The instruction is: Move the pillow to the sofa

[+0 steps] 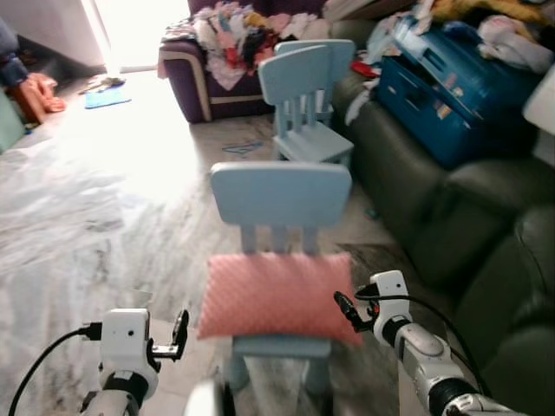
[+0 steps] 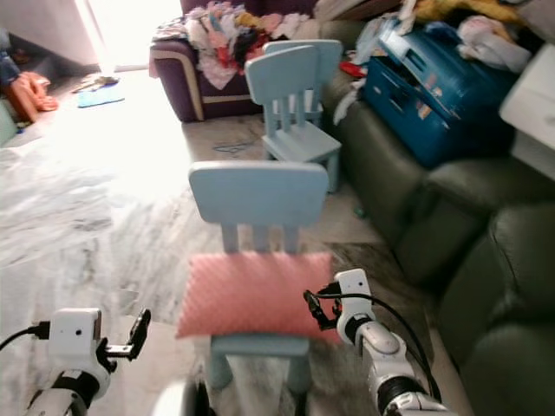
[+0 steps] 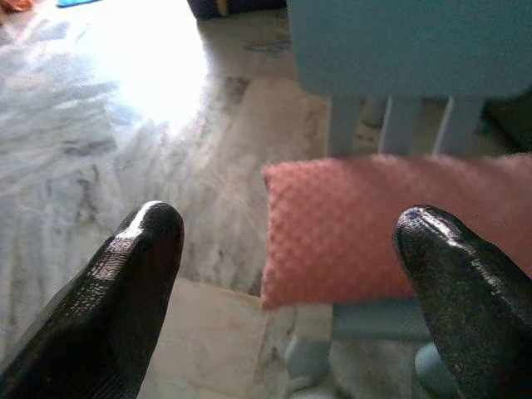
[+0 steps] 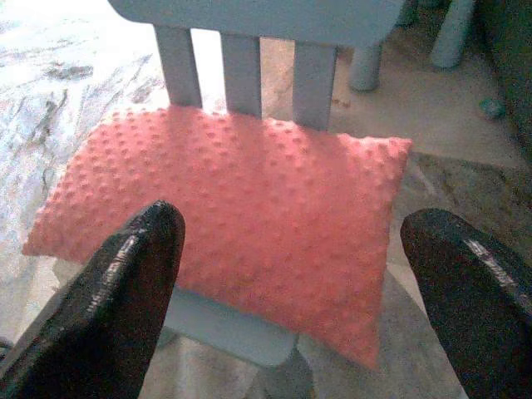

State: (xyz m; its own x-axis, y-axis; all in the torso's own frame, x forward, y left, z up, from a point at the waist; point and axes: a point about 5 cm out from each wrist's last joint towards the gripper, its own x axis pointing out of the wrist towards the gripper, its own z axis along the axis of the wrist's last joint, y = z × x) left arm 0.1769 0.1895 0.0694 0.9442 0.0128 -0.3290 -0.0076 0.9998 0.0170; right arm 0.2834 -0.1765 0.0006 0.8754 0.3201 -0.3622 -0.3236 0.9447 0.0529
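Observation:
A pink dotted pillow (image 1: 276, 295) lies flat on the seat of a small light-blue chair (image 1: 279, 192) right in front of me. My left gripper (image 1: 180, 334) is open, low and just left of the pillow's left edge, apart from it. On the other side my right gripper (image 1: 347, 310) is open too, beside the pillow's right edge and near its front corner. The left wrist view has the pillow (image 3: 391, 229) between black fingertips (image 3: 145, 249). From the right wrist the pillow (image 4: 241, 212) lies just beyond the fingertips (image 4: 137, 266). A dark green sofa (image 1: 434, 191) runs along the right.
A blue suitcase (image 1: 451, 78) and heaped clothes lie on the sofa's far part. A second light-blue chair (image 1: 303, 95) stands behind the first one. A purple armchair (image 1: 217, 61) piled with clothes is at the back. Marble floor (image 1: 95, 208) opens to the left.

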